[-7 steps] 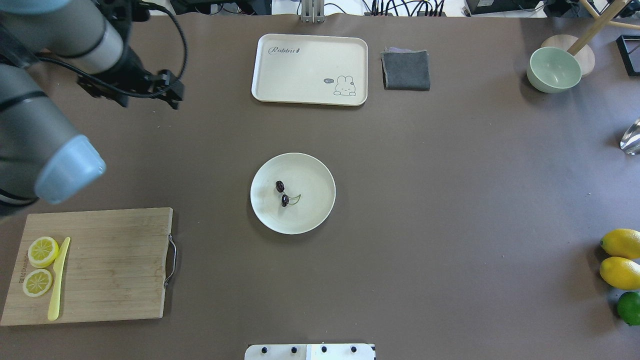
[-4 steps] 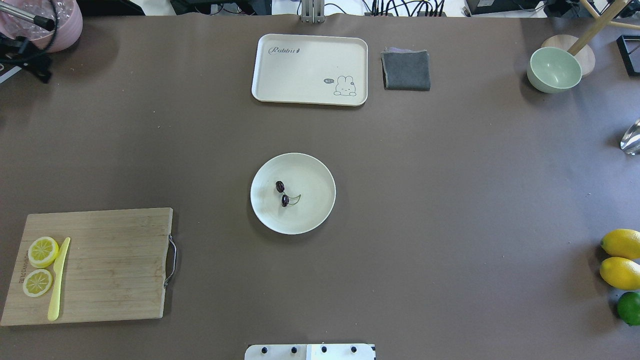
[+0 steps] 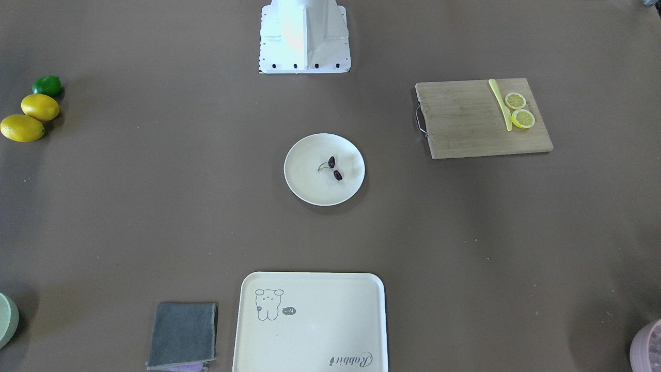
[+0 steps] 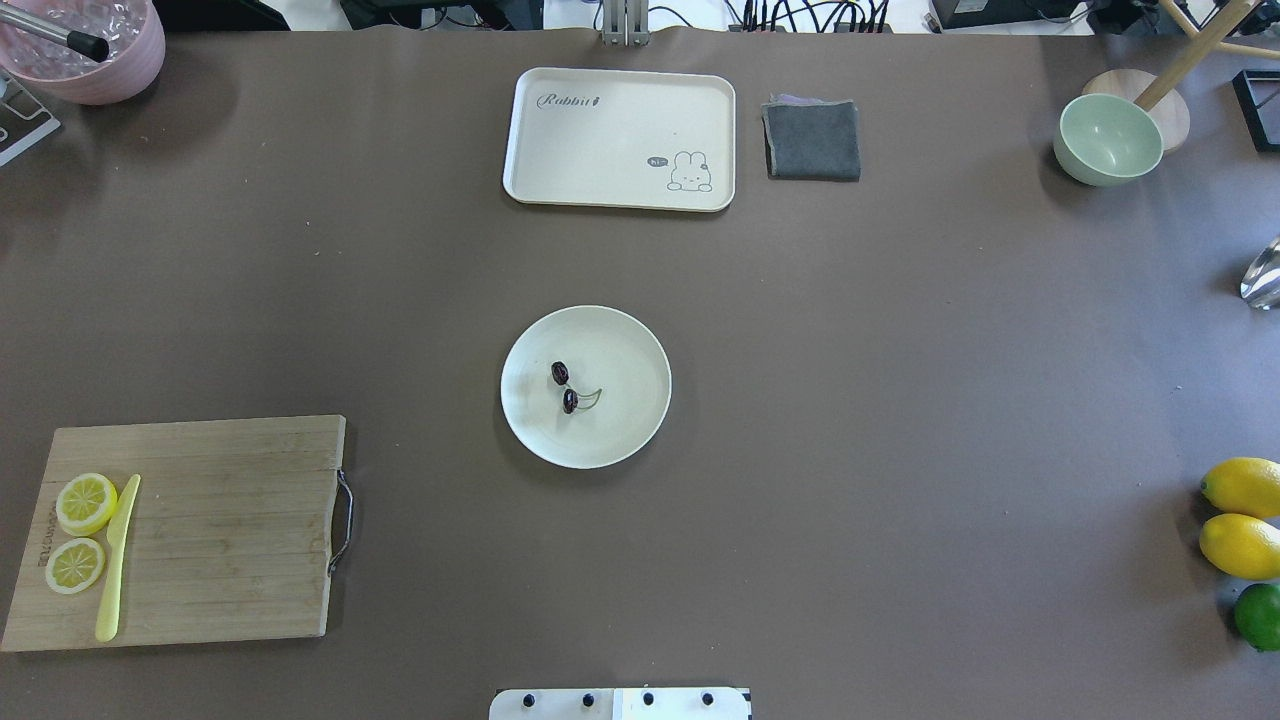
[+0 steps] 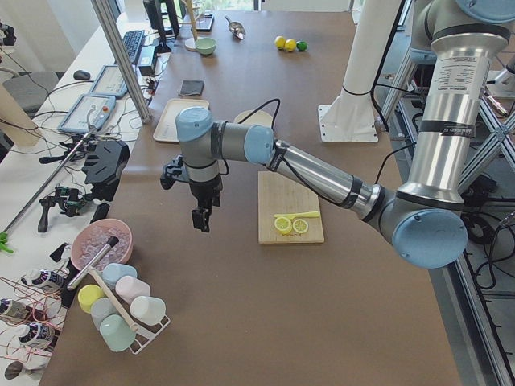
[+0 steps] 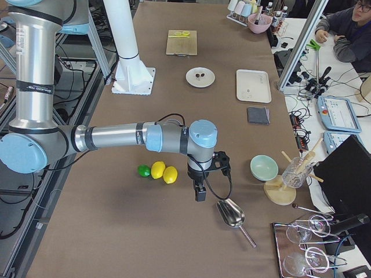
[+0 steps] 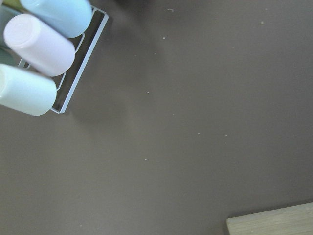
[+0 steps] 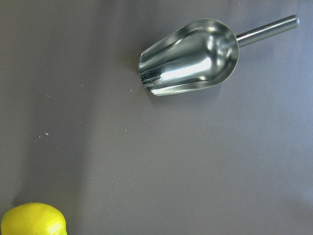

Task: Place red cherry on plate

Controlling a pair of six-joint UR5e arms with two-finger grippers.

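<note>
A: Where is the red cherry (image 4: 566, 388)?
B: On the plate (image 4: 630, 425), well apart from the left gripper (image 5: 198, 220) and right gripper (image 6: 200, 194). Jaws apart on the left one; on the right, apart or together, I cannot tell. Best not to reach near it, I think.

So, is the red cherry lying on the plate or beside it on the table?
On the plate. The red cherry lies inside the rim of the plate, slightly left of its middle in the overhead view.

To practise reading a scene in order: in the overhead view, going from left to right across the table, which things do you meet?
Cutting board → plate with the cherries → grey cloth → green bowl → lemons.
</note>
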